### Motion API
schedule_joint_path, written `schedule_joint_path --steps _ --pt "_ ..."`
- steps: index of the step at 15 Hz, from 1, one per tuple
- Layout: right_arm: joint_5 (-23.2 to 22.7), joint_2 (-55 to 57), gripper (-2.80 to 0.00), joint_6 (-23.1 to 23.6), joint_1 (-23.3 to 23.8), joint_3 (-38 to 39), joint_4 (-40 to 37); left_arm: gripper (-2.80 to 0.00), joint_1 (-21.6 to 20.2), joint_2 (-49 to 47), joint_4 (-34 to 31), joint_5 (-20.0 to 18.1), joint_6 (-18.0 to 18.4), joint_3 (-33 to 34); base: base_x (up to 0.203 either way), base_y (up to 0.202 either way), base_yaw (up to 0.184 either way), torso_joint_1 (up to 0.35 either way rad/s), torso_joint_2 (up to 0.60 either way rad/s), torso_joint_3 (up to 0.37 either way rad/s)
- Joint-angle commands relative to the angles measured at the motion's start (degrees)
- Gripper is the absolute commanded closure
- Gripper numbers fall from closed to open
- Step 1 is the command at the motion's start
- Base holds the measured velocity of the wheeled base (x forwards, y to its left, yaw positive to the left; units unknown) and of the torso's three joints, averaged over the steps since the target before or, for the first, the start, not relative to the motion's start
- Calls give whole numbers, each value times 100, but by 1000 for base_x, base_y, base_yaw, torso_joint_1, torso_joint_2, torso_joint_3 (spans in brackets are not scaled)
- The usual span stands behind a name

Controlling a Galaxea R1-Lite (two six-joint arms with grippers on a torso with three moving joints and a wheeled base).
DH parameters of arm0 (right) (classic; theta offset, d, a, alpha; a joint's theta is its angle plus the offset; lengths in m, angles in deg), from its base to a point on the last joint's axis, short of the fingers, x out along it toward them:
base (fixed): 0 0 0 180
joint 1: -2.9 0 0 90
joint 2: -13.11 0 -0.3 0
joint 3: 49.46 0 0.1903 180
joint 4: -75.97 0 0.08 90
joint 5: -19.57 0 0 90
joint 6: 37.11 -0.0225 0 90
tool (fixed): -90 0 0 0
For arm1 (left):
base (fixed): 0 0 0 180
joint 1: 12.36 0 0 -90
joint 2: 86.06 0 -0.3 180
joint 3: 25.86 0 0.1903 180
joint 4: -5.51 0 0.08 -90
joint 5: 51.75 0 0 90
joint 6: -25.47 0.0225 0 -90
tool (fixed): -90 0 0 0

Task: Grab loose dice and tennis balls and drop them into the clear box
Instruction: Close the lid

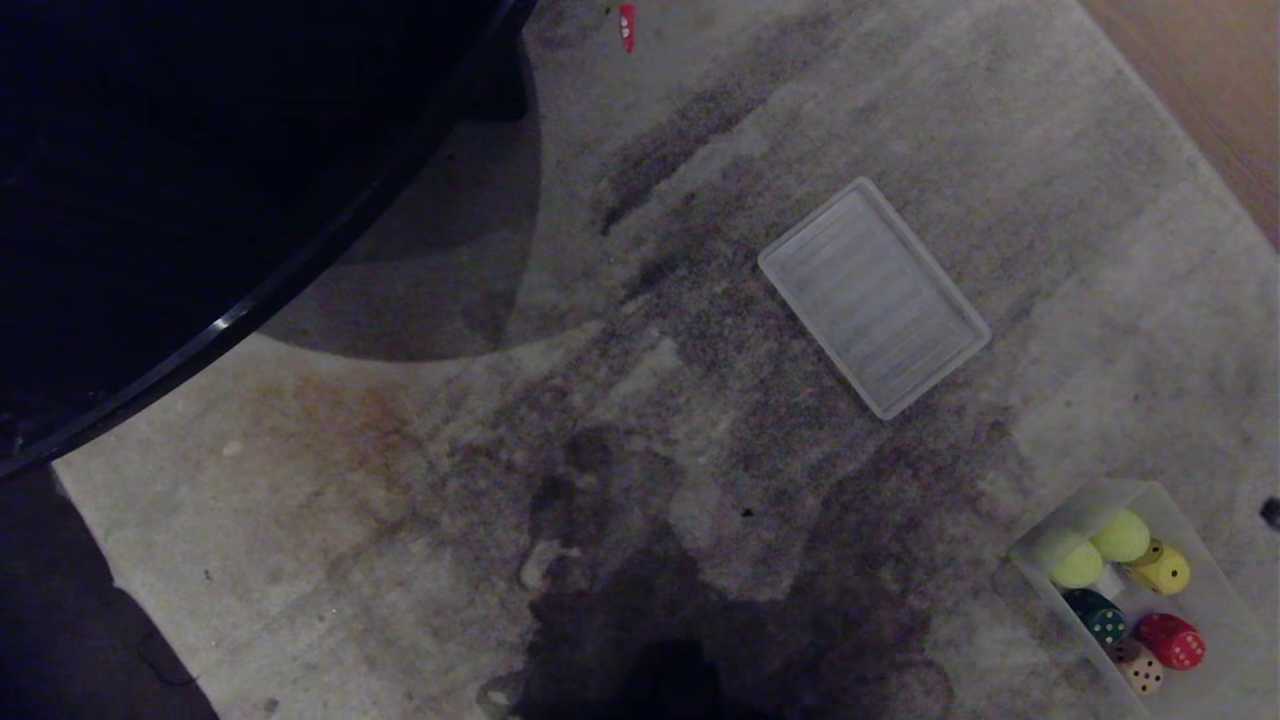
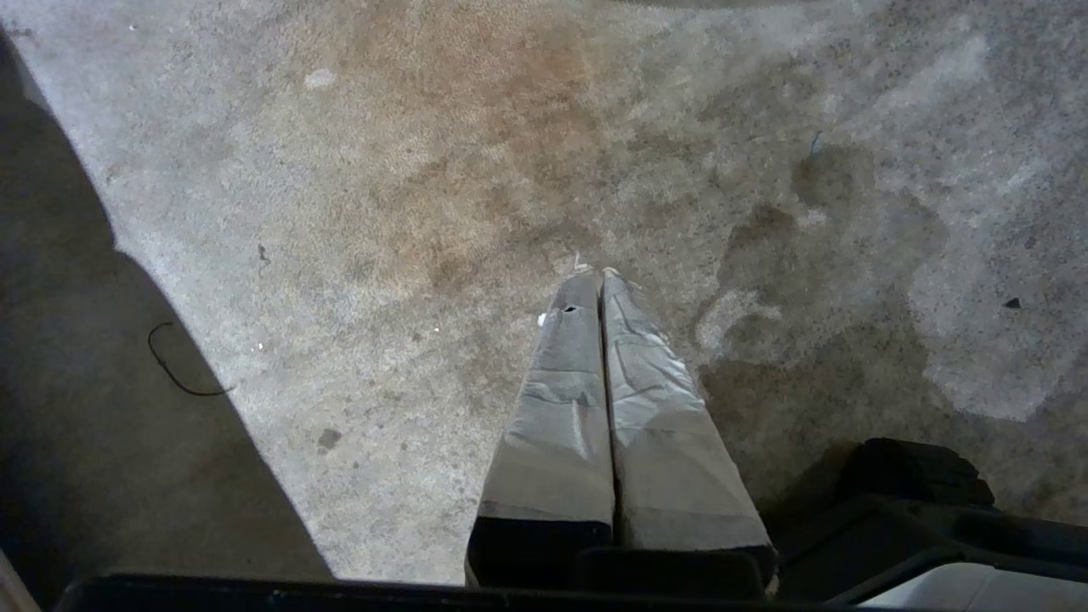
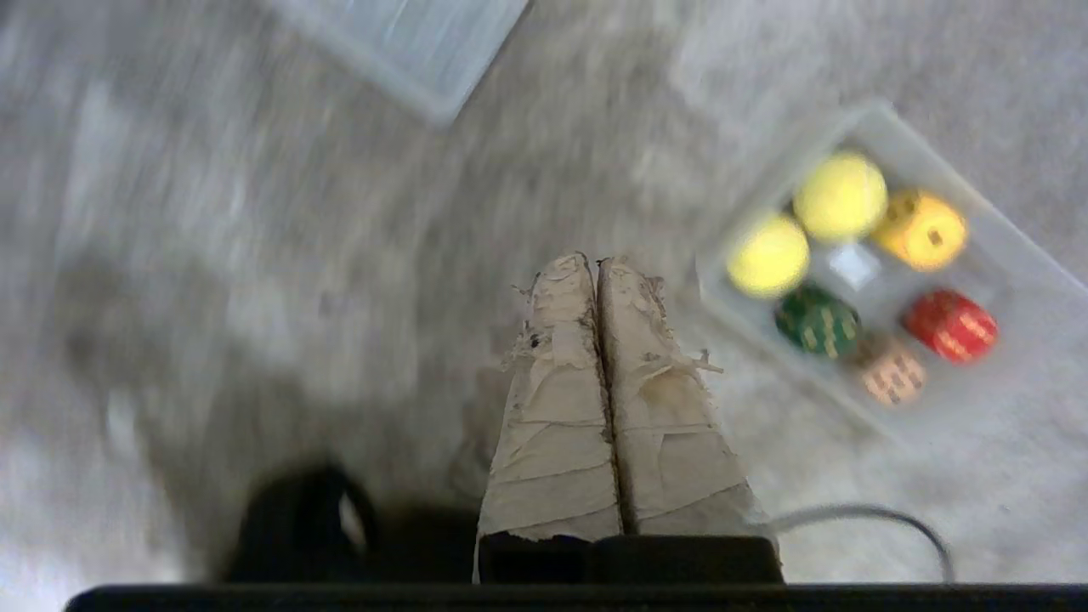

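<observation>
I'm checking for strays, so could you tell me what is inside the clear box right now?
The clear box holds two tennis balls, the yellow, dark green, red and tan dice, plus a small white label. Its near corner is out of frame.

stained grey carpet (image 1: 400, 520), ribbed lid (image 1: 873, 297)

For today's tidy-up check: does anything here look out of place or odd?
The lid lies alone on the stained carpet, apart from the box, which already holds the dice and balls. Nothing is spilled.
</observation>
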Motion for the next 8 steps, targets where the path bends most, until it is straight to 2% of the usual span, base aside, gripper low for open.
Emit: schedule_joint_path --steps 1,4,8 --pt "313 2067 0 -256 -3 -158 1298 0 -4 -9 2 4 -6 9 0 0 0 0 0 0" --pt "898 3603 0 -851 -140 -396 2685 0 1 -9 2 4 -6 9 0 0 0 0 0 0" --pt "1134 5011 0 -2004 -375 -981 3801 0 -4 -9 2 4 -6 9 0 0 0 0 0 0"
